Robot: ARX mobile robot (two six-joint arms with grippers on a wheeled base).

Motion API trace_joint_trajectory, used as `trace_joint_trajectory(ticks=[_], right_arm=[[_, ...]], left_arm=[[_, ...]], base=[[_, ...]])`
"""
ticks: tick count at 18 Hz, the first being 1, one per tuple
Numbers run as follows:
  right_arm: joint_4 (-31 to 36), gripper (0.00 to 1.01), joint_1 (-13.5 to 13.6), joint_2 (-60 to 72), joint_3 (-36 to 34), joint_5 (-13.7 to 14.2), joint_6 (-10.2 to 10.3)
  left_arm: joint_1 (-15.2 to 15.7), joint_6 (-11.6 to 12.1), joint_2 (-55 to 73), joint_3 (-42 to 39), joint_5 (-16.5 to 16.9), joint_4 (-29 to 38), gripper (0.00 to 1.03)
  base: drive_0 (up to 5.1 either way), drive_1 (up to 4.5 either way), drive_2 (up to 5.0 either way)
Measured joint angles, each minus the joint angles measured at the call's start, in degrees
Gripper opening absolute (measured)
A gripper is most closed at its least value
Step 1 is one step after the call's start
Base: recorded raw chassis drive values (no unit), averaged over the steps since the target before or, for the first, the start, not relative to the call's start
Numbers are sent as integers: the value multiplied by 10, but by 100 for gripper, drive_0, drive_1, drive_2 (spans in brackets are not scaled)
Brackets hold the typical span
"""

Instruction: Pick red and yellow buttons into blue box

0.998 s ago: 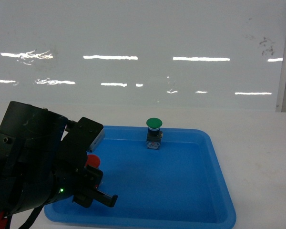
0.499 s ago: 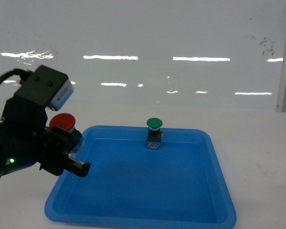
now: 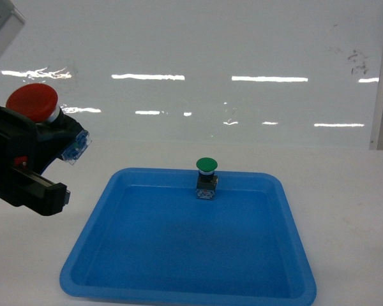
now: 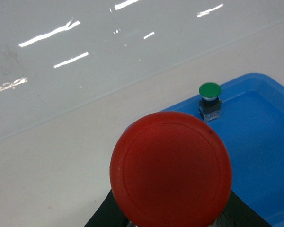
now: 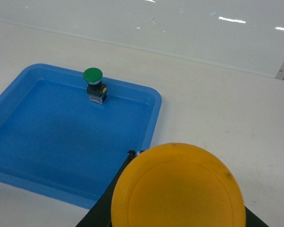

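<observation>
My left gripper (image 3: 51,137) is shut on the red button (image 3: 32,102) and holds it upright, high above the table at the left, outside the tray's left edge. In the left wrist view the red cap (image 4: 170,172) fills the lower middle, with dark fingers (image 4: 106,215) showing under it. In the right wrist view the yellow button (image 5: 177,194) fills the bottom, held between my right gripper's dark fingers (image 5: 102,208), just off the tray's near right corner. The right gripper does not show in the head view. The blue box is the tray.
A shallow blue tray (image 3: 179,280) lies on the white table in front of me. A green-capped button (image 3: 206,178) stands upright near its far edge, also seen as the green button (image 5: 94,84). A glossy white wall rises behind the table.
My left gripper has risen out of the tray with the red button, moving up and to the left. The green button has not moved.
</observation>
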Motion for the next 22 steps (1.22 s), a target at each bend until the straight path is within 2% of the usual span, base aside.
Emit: trace_joint_trajectory(ticks=[6, 12, 15, 22], right_arm=[[0, 26, 0, 0, 0, 0, 0], [0, 26, 0, 0, 0, 0, 0], [0, 26, 0, 0, 0, 0, 0], [0, 26, 0, 0, 0, 0, 0]], left_arm=[[9, -3, -71, -42, 0, -4, 23], [69, -3, -94, -64, 19, 3, 23], [84, -3, -116, -80, 29, -8, 23], [88, 1, -163, -89, 21, -34, 23]], base=[[0, 0, 0], [0, 0, 0], [0, 0, 0], [0, 0, 0]])
